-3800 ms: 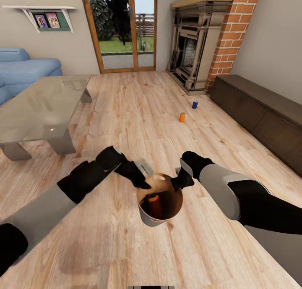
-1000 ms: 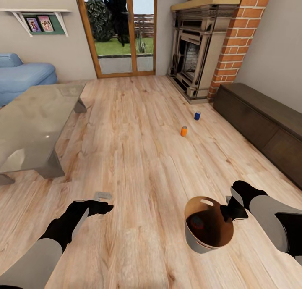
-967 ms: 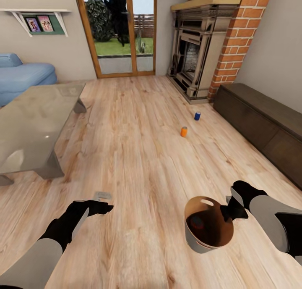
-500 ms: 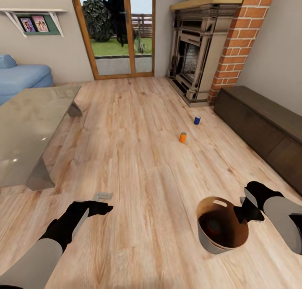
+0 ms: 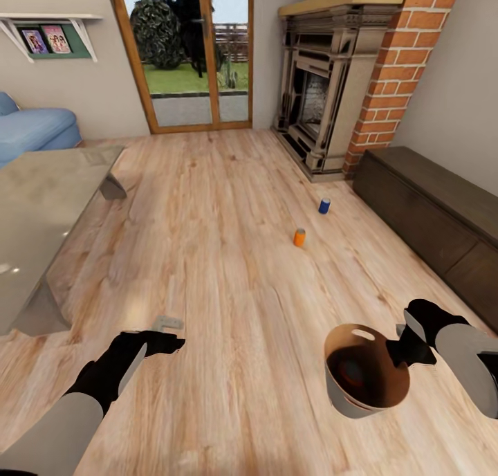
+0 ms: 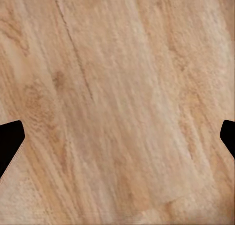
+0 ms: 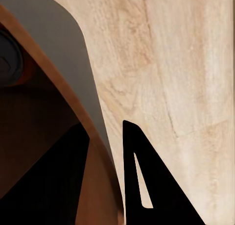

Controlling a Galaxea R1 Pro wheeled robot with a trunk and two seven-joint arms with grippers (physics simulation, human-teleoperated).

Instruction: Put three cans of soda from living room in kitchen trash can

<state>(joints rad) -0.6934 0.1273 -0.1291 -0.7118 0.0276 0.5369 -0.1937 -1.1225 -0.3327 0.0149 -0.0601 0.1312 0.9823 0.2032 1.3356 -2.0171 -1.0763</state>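
Claws: right claw [image 5: 400, 342] pinches the tash can [image 5: 366, 393] rim, one can inside; left claw [image 5: 168, 332] spread wide, empty.
Cans: orange can [image 5: 299, 237], then blue can [image 5: 324, 205], upright on floor ahead.
Risk: rim grip may slip, tipping the bucket.
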